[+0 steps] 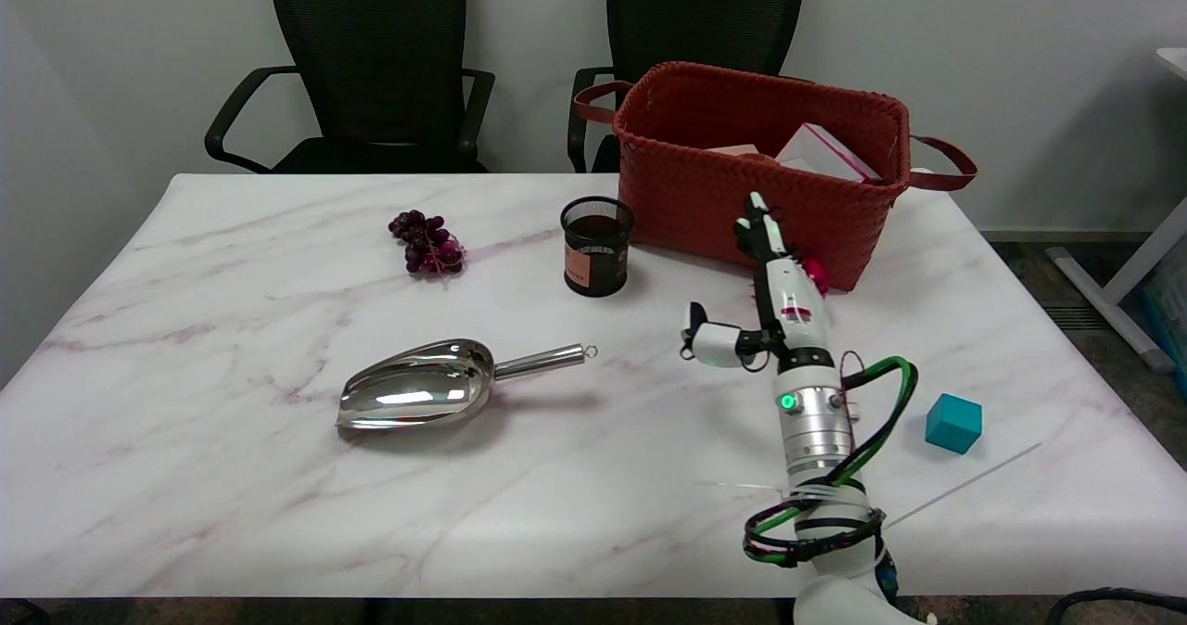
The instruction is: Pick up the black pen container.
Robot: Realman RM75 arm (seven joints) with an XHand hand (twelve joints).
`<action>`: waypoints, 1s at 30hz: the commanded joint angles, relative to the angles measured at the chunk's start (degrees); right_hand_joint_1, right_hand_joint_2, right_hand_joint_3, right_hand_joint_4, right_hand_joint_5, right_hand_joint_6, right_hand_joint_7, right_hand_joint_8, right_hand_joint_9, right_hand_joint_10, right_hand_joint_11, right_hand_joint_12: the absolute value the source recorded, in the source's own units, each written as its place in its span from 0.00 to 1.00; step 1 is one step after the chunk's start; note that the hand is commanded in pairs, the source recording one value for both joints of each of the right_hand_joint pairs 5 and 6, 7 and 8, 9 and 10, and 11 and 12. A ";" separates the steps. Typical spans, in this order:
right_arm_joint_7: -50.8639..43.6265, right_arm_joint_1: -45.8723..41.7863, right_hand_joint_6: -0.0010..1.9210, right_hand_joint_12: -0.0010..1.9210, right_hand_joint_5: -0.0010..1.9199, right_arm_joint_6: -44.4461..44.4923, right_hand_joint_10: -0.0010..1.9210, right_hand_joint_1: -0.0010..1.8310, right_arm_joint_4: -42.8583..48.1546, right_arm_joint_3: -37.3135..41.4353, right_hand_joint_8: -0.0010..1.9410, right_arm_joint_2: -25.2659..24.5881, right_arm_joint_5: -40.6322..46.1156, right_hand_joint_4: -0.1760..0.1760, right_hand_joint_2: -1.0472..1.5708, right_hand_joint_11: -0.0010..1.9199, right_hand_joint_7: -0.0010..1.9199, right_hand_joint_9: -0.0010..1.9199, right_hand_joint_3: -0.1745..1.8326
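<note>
Pen container [596, 247] upright beside red basket [760, 166] — hand [765, 296] apart, fingers spread, empty.

Right hand [774, 296] spread, apart from pen container [596, 246].

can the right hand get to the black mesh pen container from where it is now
Probably yes. The right hand is open with fingers spread, to the right of the black mesh pen container, with only bare marble table between them. The red woven basket stands close behind, leaving the container's right side free.
</note>
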 commanded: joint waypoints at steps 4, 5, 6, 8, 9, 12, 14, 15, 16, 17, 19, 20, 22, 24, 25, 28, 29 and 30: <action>23.72 7.35 0.04 0.11 0.04 -8.67 0.18 0.65 -3.14 -2.61 0.16 -1.70 0.22 0.50 0.60 0.11 0.16 0.18 0.63; 26.01 8.06 0.04 0.11 0.04 -9.15 0.19 0.65 -4.19 -2.61 0.17 -1.78 0.22 0.50 0.60 0.11 0.17 0.19 0.63; 27.51 8.61 0.04 0.11 0.04 -9.78 0.19 0.65 -5.21 -2.61 0.17 -1.94 0.22 0.50 0.60 0.11 0.17 0.19 0.63; 29.76 9.58 0.04 0.11 0.04 -10.59 0.19 0.64 -6.65 -2.61 0.17 -2.10 0.22 0.50 0.60 0.11 0.17 0.19 0.63; 30.93 10.21 0.04 0.11 0.04 -11.30 0.19 0.64 -7.44 -2.61 0.18 -2.18 0.22 0.50 0.60 0.11 0.18 0.19 0.63; 32.58 11.36 0.03 0.11 0.03 -12.77 0.19 0.64 -8.92 -2.61 0.20 -2.19 0.22 0.50 0.59 0.11 0.20 0.19 0.63; 34.45 12.21 0.02 0.11 0.02 -14.33 0.20 0.64 -10.56 -2.45 0.20 -2.19 0.22 0.50 0.58 0.11 0.21 0.20 0.63; 34.94 12.46 0.02 0.11 0.02 -14.75 0.21 0.64 -11.05 -2.37 0.21 -2.19 0.22 0.50 0.58 0.11 0.21 0.21 0.63; 35.74 13.02 0.01 0.11 0.01 -15.53 0.21 0.64 -11.94 -2.29 0.22 -2.19 0.22 0.50 0.57 0.11 0.22 0.21 0.62; 36.53 13.65 0.01 0.11 0.01 -15.94 0.21 0.64 -12.88 -2.30 0.22 -2.19 0.22 0.50 0.57 0.11 0.22 0.21 0.62; 37.65 14.61 0.00 0.11 0.00 -16.41 0.22 0.64 -14.33 -2.62 0.23 -2.19 0.22 0.50 0.56 0.11 0.23 0.22 0.60; 38.12 15.08 0.00 0.11 0.00 -16.64 0.22 0.64 -14.95 -2.69 0.23 -2.19 0.22 0.50 0.56 0.11 0.23 0.22 0.59; 38.60 15.56 0.00 0.08 0.00 -16.88 0.20 0.64 -15.92 -2.69 0.23 -2.35 0.22 0.50 0.55 0.08 0.24 0.20 0.57; 38.92 15.80 0.00 0.00 0.00 -16.96 0.16 0.64 -16.72 -2.69 0.22 -2.51 0.22 0.50 0.54 0.00 0.23 0.16 0.53; 39.15 15.88 0.00 0.00 0.00 -16.96 0.15 0.64 -17.12 -2.61 0.22 -2.59 0.22 0.50 0.53 0.00 0.22 0.15 0.52; 39.27 16.03 0.00 0.00 0.00 -16.98 0.11 0.64 -18.17 -2.53 0.17 -2.75 0.24 0.50 0.49 0.00 0.17 0.11 0.48; 39.79 16.11 0.00 0.00 0.00 -17.20 0.09 0.64 -18.54 -2.53 0.15 -2.90 0.47 0.50 0.49 0.00 0.15 0.09 0.46; 40.05 16.11 0.00 0.00 0.00 -17.40 0.07 0.64 -18.63 -2.53 0.13 -2.90 0.81 0.50 0.48 0.00 0.13 0.08 0.44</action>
